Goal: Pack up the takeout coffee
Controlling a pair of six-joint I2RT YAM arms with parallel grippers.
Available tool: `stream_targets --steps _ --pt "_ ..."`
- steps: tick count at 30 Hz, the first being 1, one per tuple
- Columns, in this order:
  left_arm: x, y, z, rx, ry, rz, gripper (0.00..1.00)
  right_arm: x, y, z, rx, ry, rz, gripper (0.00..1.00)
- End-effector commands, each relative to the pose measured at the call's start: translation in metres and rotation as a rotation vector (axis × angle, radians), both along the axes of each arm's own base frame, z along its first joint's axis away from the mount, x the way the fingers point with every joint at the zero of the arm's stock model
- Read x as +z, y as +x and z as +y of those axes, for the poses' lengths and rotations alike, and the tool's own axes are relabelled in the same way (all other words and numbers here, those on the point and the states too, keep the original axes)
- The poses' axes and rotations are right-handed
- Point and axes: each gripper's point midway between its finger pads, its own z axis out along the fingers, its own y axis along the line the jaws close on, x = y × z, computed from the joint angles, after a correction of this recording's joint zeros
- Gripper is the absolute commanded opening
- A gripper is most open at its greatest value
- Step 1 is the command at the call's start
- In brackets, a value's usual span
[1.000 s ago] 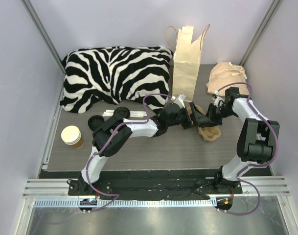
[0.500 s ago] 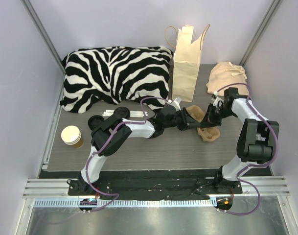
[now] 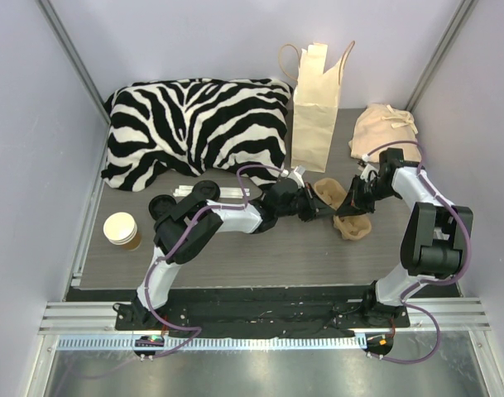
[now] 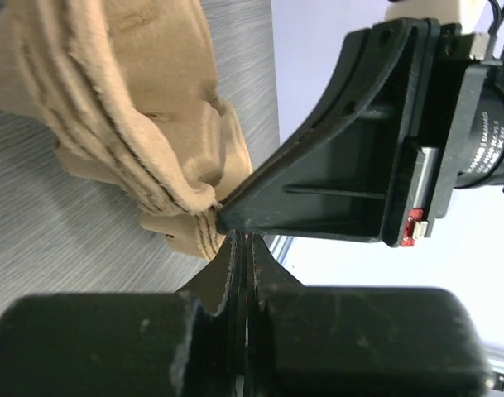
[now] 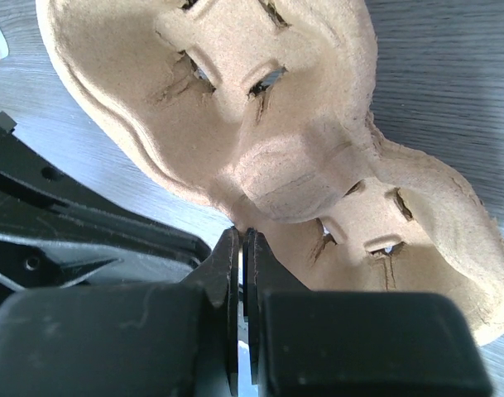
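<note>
The takeout coffee shows at the left of the top view. A stack of tan pulp cup carriers lies right of centre, one end tilted up between the arms. My right gripper is shut on the carrier's rim. My left gripper is shut, its tips against the layered edge of the carriers; I see no pulp between them. The right gripper's black finger crosses just above the left tips.
A brown cup with a white top stands at the left, a flat black lid beside it. A paper bag stands upright at the back, with a zebra pillow to its left and a tan cloth pouch to its right.
The left gripper's jaws stood wide open around the raised end of the carriers and have closed. The right arm has barely moved.
</note>
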Motion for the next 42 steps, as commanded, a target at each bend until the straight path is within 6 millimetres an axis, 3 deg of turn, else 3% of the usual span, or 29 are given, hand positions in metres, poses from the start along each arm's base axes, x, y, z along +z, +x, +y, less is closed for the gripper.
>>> stream_targets --steps 1,13,29,42 --pt "0.014 0.016 -0.002 0.037 -0.014 -0.04 0.0 0.017 0.001 0.006 0.004 0.026 -0.056 0.01" --pt "0.004 0.008 -0.005 0.007 -0.002 -0.02 0.0 0.017 0.002 0.009 -0.002 0.043 -0.047 0.01" --pt "-0.028 0.005 -0.004 0.013 0.082 0.003 0.0 0.023 -0.002 0.016 -0.005 0.109 -0.049 0.01" --pt "-0.052 0.007 0.005 0.032 0.183 0.024 0.0 0.034 0.002 0.01 -0.016 0.098 -0.09 0.01"
